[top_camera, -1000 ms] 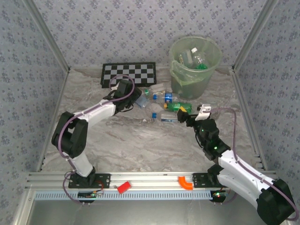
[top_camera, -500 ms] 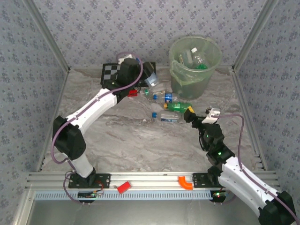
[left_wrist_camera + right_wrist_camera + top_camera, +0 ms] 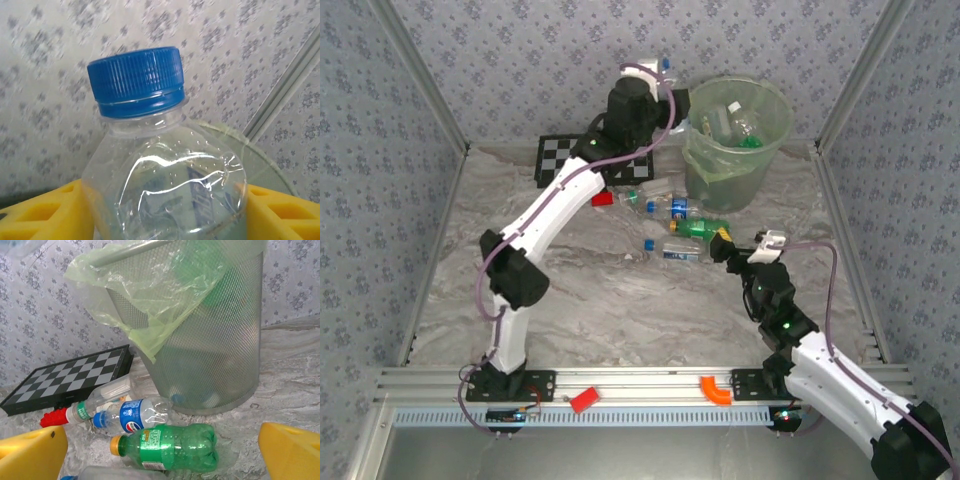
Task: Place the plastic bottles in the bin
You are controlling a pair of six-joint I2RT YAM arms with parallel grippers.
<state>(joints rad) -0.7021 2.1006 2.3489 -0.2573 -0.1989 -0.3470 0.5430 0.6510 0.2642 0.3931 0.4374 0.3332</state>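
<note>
The left tool (image 3: 660, 80) hangs high, just beside the left rim of the bin (image 3: 782, 108), clenched on a clear bottle (image 3: 165, 190). Its blue cap points up past the fingers, long axis across them. The right tool (image 3: 728, 246) gapes wide near a green bottle (image 3: 170, 446) lying crosswise on the table (image 3: 580, 300) — the near half bare.

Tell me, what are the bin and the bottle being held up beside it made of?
The bin: seemingly grey metal, finely perforated like mesh, with a thin crinkly film liner. The bottle: thin clear glossy plastic, dented and catching highlights; its ribbed blue cap looks like harder opaque plastic.
</note>
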